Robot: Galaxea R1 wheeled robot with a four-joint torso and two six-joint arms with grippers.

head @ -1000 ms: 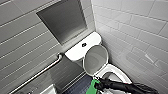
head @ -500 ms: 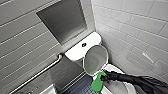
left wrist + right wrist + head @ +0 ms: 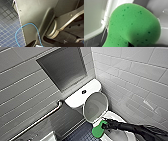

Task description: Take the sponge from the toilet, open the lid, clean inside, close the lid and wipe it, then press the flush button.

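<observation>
At the bowl (image 3: 117, 135) rim, on the side toward the grab bar (image 3: 37, 122), the right gripper (image 3: 103, 126) is clamped on the sponge (image 3: 98, 130). The sponge overlaps the rim edge, just below the lid (image 3: 95, 107). The lid stands raised against the tank top (image 3: 75, 98). 1 flush button (image 3: 84, 92) sits mid-tank, well apart from the sponge.

The lid (image 3: 95, 107) stands raised (grey inner face showing), green sponge (image 3: 98, 131) seemingly at the bowl (image 3: 112, 135) rim below it
</observation>
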